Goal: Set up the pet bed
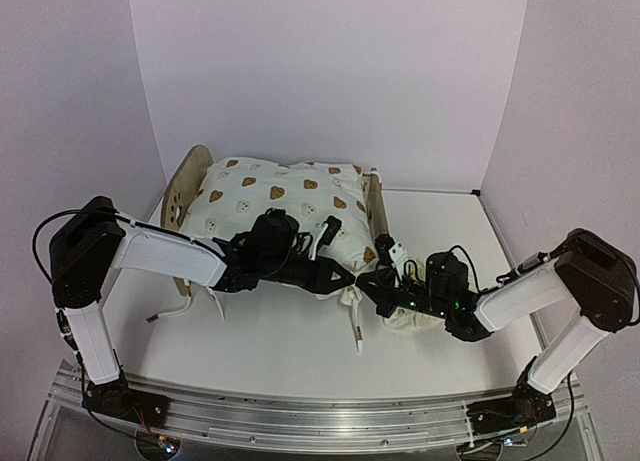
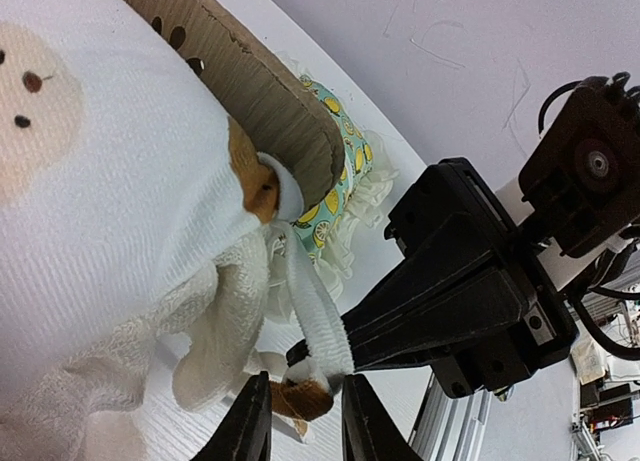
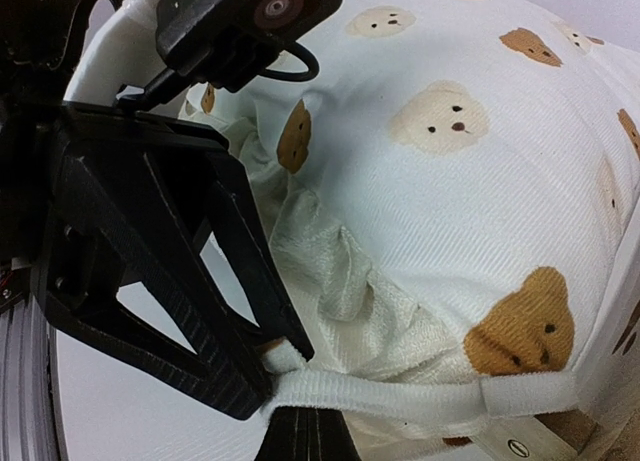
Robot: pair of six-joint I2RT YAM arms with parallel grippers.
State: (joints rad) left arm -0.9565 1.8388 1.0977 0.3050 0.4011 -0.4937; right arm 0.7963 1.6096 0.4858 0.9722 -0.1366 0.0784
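Observation:
The pet bed [image 1: 184, 193] stands at the back centre, its wood end board [image 2: 250, 81] beside me in the left wrist view. The cream bear-print cushion [image 1: 280, 206] lies on it. At the bed's front right corner both grippers meet. My right gripper [image 3: 303, 431] is shut on a white cushion tie [image 3: 400, 396], pulled taut from the cushion [image 3: 480, 181] corner. My left gripper [image 2: 305, 421] is open, its fingers standing either side of that tie's brown tip [image 2: 300, 399]. The green lemon-print pillow [image 2: 335, 171] lies against the board.
The lemon pillow [image 1: 410, 321] lies partly under the right arm. Loose ties trail onto the table at the front left [image 1: 165, 313] and front centre [image 1: 355, 331]. An aluminium rail [image 1: 300, 421] runs along the near edge. Walls close in on three sides.

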